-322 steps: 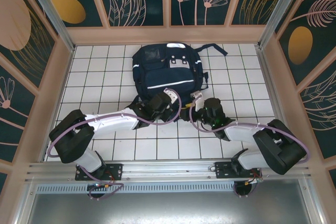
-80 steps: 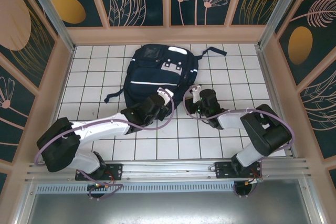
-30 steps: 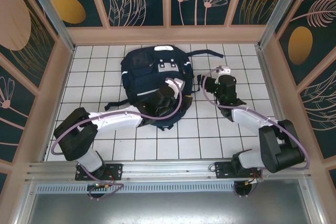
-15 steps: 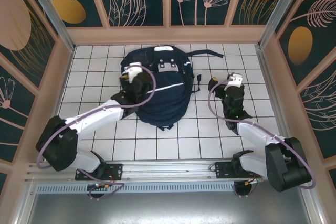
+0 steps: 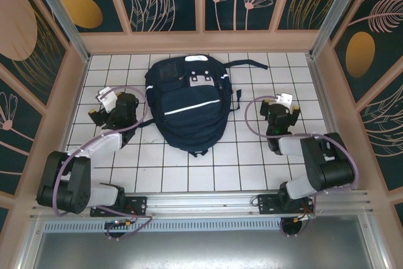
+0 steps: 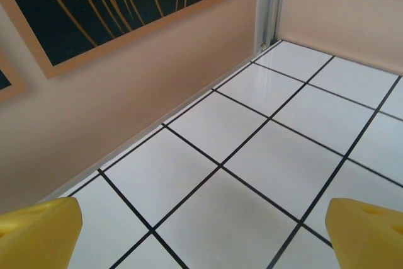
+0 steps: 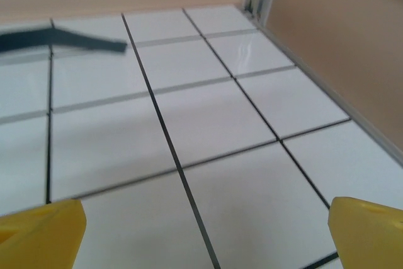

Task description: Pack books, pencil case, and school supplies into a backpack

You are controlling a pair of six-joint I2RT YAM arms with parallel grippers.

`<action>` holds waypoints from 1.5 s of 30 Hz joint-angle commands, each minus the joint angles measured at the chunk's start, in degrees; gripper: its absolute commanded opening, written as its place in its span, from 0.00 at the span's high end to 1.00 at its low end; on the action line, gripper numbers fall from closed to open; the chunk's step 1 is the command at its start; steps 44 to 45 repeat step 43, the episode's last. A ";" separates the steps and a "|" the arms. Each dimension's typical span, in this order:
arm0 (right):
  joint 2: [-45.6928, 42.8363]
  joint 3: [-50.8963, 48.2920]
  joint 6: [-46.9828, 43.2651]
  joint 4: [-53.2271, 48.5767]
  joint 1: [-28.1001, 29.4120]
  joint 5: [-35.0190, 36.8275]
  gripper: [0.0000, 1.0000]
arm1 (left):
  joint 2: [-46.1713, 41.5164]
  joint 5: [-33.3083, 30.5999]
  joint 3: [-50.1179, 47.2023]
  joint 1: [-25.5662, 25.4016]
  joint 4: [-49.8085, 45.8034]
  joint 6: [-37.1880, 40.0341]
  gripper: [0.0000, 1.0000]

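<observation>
Backpack (image 5: 189, 108) in the middle of the tiled table (image 5: 252, 162), toward the far wall. Lies flat, front up, white stripe across the pocket, top handle at the far end. Zipped or not, cannot tell; inside hidden by the fabric, so nothing to say of its contents. One dark strap (image 5: 249, 63) trailing off the far right corner onto the tiles, seen again from the right wrist as a dark band (image 7: 63, 41) at the far left.

Left gripper (image 5: 97, 104) well apart from the backpack, on its left, near the left wall. Arm folded back from its base, wrist low, pointing toward that wall. From the left wrist (image 6: 201, 237): yellow fingertips (image 6: 38, 231) spread wide, bare tile between them, hold of nothing.

Right gripper (image 5: 277, 100) on the backpack's right, clear of it, pointing toward the far wall. Arm bent tightly close to its base. From the right wrist (image 7: 204, 231): yellow fingertips (image 7: 41, 228) at the frame's two lower corners, jaws wide apart, gripping nothing.
</observation>
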 commanded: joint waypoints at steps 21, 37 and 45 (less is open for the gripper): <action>1.80 -9.65 1.18 26.69 -13.24 -26.78 0.01 | 8.67 31.53 -22.19 7.77 58.24 17.95 0.01; 1.85 -9.56 1.17 26.45 -13.24 -26.87 0.01 | 10.42 30.96 -21.68 7.96 58.71 17.75 0.01; 1.78 -9.56 1.18 26.49 -13.33 -26.87 0.01 | 10.33 30.96 -21.70 7.94 58.85 17.76 0.01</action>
